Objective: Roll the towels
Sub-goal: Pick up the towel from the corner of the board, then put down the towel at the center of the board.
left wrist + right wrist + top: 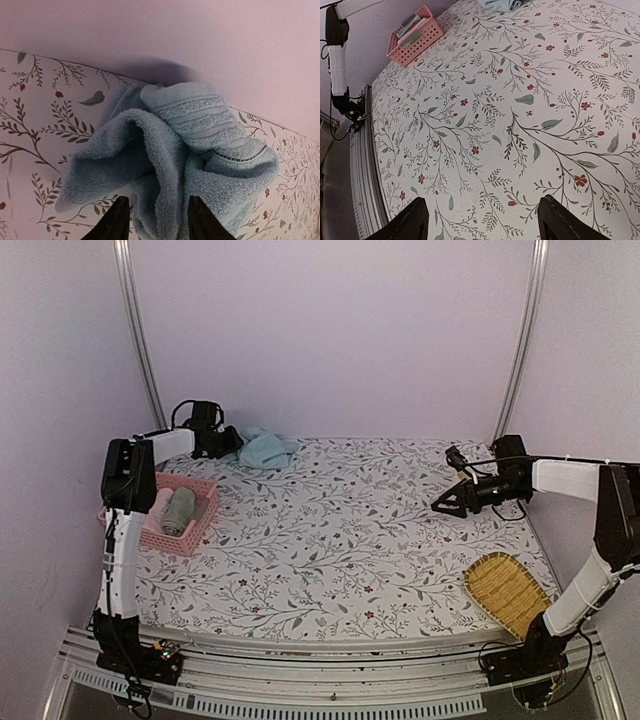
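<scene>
Blue towel (200,130) lies crumpled at the table's (340,540) far left edge, against the back wall. Left gripper (157,200) straddles a raised fold of it, one finger on each side; cannot tell whether the fold is actually pinched. Right gripper (483,200) hangs over bare table at the right, jaws spread, nothing between them. Green towel (180,510) sits rolled in the pink basket (195,532).

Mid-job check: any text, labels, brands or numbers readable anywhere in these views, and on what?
None readable. The blue towel, pink basket and woven tray show no lettering, and the tablecloth carries only a leaf-and-flower print.
</scene>
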You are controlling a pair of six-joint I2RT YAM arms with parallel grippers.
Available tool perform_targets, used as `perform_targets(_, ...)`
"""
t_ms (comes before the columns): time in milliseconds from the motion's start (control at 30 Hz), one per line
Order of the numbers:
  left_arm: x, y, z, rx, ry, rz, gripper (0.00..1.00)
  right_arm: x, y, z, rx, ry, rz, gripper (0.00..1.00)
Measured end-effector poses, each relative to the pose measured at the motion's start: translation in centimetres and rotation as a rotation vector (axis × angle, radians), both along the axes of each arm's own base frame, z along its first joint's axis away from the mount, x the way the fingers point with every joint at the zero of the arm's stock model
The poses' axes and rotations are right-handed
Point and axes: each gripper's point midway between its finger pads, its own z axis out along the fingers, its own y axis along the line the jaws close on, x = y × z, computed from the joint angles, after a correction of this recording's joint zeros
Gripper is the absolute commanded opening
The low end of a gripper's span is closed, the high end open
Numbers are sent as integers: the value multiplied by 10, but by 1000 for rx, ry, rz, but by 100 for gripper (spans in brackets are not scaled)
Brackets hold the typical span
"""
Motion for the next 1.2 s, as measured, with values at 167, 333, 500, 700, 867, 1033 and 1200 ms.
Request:
perform_targets(167, 6, -9, -8, -43, -4, -3, 20, -2, 2, -7, 10, 31, 22, 71)
perform_targets(333, 8, -12, -8, -70, -9, -8, 0, -4, 4, -13, 17, 56, 38, 63)
perform_targets(500, 9, -18, 5, -79, -41, -35, 0, -2, 5, -9, 23, 53, 52, 59)
perform_targets(700, -8, -74, 104, -77, -204, -213, 0, -2, 4, -5, 18, 43, 52, 57)
perform_targets(867, -107, -185, 282, -42, -520, -482, 0, 4, 2, 33, 8, -57, 39, 57)
perform_targets(1033, -267, -242, 399, -137, -785, -723, 0, 7, 0, 83, 6, -199, 40, 58)
perform_targets(1200, -296, -243, 316, -165, -639, -756, 3, 5, -1, 87, -5, -209, 44, 58)
